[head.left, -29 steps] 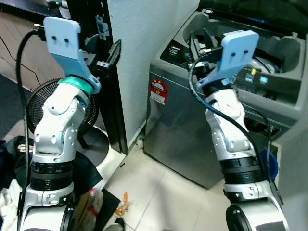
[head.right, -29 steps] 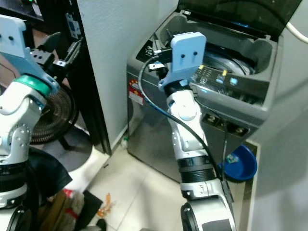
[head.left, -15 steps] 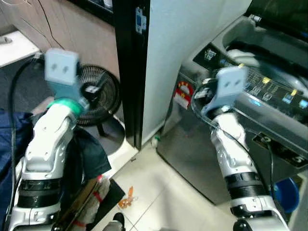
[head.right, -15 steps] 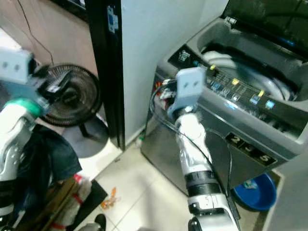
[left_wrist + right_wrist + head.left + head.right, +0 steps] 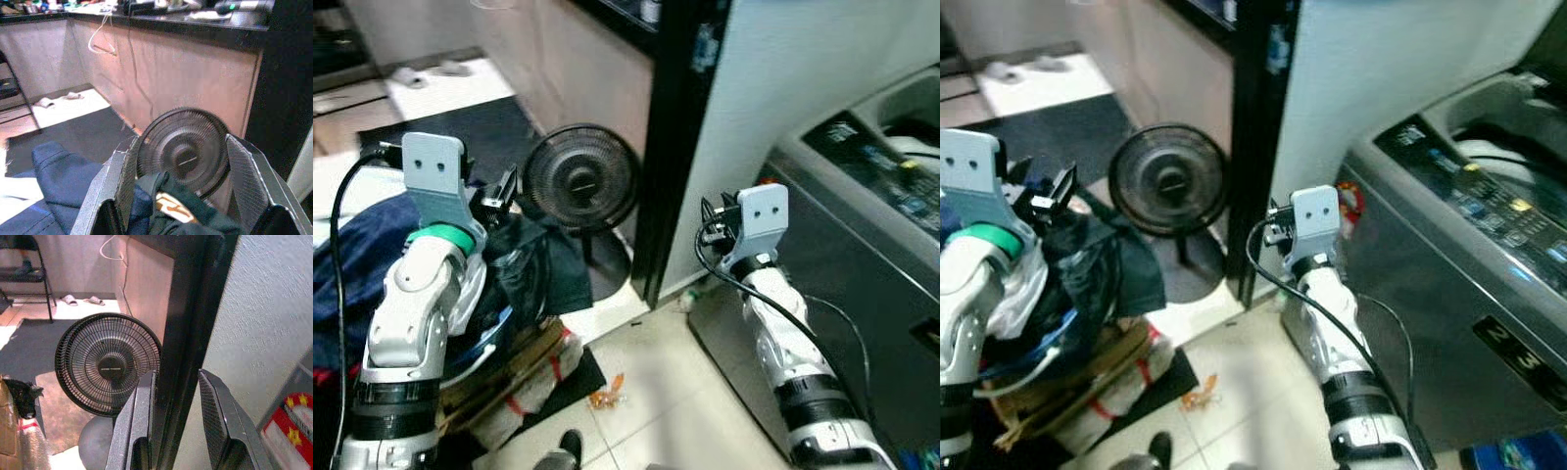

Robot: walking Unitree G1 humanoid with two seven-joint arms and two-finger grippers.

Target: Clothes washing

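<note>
The left gripper (image 5: 178, 188) is raised with its two black fingers apart and nothing between them; just below and ahead of its tips lies the heap of clothes (image 5: 524, 269) — dark green and black pieces on top, a navy garment (image 5: 63, 171) to the side — piled on cardboard and bags on the tiled floor (image 5: 656, 392). Beyond that gripper stands a black floor fan (image 5: 582, 181) on its round base. The right gripper (image 5: 178, 418) is held up beside the grey washing machine (image 5: 1449, 274), fingers spread and empty, pointing at the black door frame (image 5: 190, 318) and the white wall (image 5: 264, 303). The machine's lid is up — its control panel (image 5: 1489, 211) sits to that gripper's right.
</note>
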